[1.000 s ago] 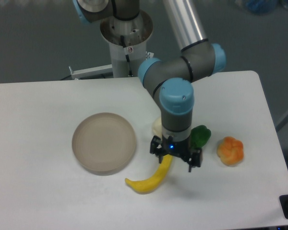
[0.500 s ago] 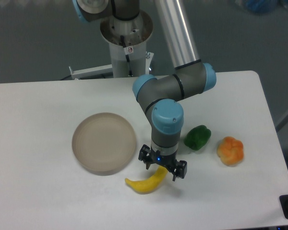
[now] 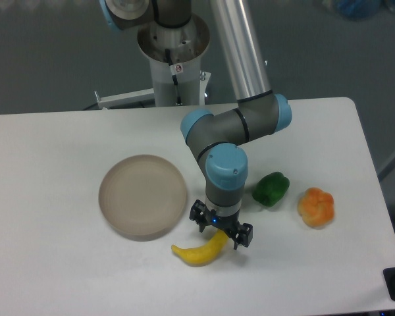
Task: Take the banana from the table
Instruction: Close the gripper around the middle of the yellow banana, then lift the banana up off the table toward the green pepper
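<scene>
Grey room, white table [image 3: 52, 276] with rounded corners. Item: banana [image 3: 201, 251], yellow, lying flat near the front edge, about midway along it. Hand [image 3: 220, 231]: fingers spread, holding nothing, now straddling the banana's upper end; a second ago it stood further toward the right edge, so alignment looks nearly complete (closing remains). Nearby: beige plate [image 3: 143, 195] just left of the banana; green pepper [image 3: 271, 188] and orange fruit [image 3: 316, 207] to the right, neither obstructing.

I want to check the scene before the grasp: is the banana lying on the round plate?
No, the banana lies on the white table, just outside the lower right edge of the plate, under the gripper.
</scene>
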You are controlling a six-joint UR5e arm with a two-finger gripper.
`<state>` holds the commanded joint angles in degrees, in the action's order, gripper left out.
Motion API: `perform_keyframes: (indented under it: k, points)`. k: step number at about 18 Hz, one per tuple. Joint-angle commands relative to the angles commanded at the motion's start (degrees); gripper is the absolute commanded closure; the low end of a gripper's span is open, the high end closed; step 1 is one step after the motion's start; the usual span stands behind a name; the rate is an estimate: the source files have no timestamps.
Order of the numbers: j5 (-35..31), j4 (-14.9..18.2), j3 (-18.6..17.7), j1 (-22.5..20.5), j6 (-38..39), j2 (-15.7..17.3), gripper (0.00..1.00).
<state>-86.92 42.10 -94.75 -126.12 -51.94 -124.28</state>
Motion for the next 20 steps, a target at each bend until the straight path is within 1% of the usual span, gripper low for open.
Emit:
perform_keyframes:
  k: [1,2,3,6,7,8,9,10,15,18,20]
  points:
    - [0.0,-0.1,0.1,0.0,-0.1,-0.2,0.0]
    - [0.0,-0.1,0.3,0.0,-0.1,-0.4,0.03]
    - [0.0,-0.1,0.2,0.0,-0.2,-0.4,0.14]
    - [0.1,-0.1,0.2,0.0,-0.2,-0.4,0.4]
    - [0.1,0.0,0.3,0.0,-0.3,-0.4,0.47]
    - [0.1,0.0,0.3,0.0,-0.3,-0.3,0.58]
    - [0.1,0.0,0.3,0.0,-0.3,-0.3,0.65]
    - [0.1,0.0,0.6,0.0,-0.3,-0.3,0.67]
    - [0.0,0.2,1.8,-0.3,-0.8,0.5,0.69]
    - [0.1,0.9,4.5,-1.3,-2.4,2.3,0.7]
    - [0.1,1.6,6.2,-3.5,-3.9,4.4,0.7]
